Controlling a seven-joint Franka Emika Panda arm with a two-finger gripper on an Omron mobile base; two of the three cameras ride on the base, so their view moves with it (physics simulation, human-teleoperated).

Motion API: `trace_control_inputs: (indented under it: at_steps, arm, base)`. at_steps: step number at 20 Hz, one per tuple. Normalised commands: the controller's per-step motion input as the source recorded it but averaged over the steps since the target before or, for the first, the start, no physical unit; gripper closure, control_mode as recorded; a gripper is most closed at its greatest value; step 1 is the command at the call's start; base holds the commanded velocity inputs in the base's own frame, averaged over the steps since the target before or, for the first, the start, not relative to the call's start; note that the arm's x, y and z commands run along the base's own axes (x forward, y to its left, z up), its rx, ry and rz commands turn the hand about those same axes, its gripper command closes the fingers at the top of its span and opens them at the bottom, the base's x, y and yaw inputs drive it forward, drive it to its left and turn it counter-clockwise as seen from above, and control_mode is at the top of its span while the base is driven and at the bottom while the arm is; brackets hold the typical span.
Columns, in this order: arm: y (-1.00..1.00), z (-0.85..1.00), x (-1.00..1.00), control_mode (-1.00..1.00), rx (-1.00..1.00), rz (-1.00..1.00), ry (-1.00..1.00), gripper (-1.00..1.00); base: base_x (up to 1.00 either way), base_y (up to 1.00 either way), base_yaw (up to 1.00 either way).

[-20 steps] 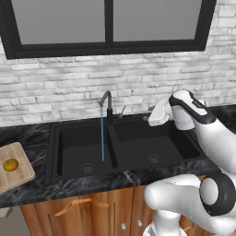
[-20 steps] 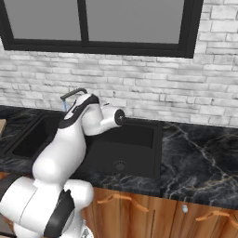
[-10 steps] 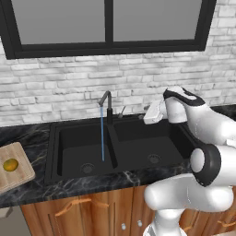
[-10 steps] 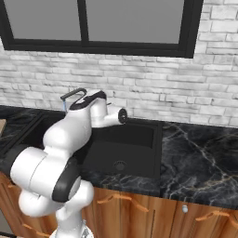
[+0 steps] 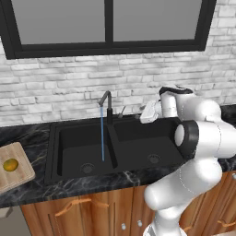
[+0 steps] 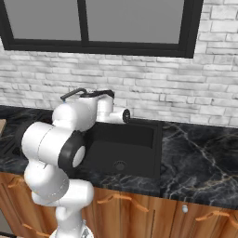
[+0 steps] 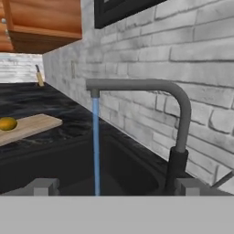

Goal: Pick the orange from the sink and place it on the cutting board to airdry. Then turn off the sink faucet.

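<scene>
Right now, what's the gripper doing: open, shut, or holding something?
Gripper: open and holding nothing. Its fingers stand apart, facing the sink faucet, which is running. The orange sits on the cutting board.

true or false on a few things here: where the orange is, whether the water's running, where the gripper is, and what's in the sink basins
1. The orange lies on the cutting board. True.
2. The sink faucet is off. False: a blue stream runs from its spout into the left basin.
3. The gripper is over the sink, right of the faucet. True.
4. The gripper holds the orange. False: the orange sits apart on the board.
5. A second orange lies in the right basin. False: just a drain shows there.
</scene>
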Motion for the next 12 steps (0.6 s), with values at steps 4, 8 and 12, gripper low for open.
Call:
trace_control_inputs:
  at_steps: [4, 8, 12]
  arm:
    - [0.0, -0.14, 0.48, -1.0, 0.03, 0.05, 0.0, -1.0]
    - [0.0, -0.05, 0.47, -1.0, 0.03, 0.05, 0.0, -1.0]
    - [0.0, -0.12, 0.44, -1.0, 0.02, 0.04, 0.0, -1.0]
  base:
    - [0.0, 0.0, 0.0]
    - [0.0, 0.0, 0.0]
    - [0.0, 0.0, 0.0]
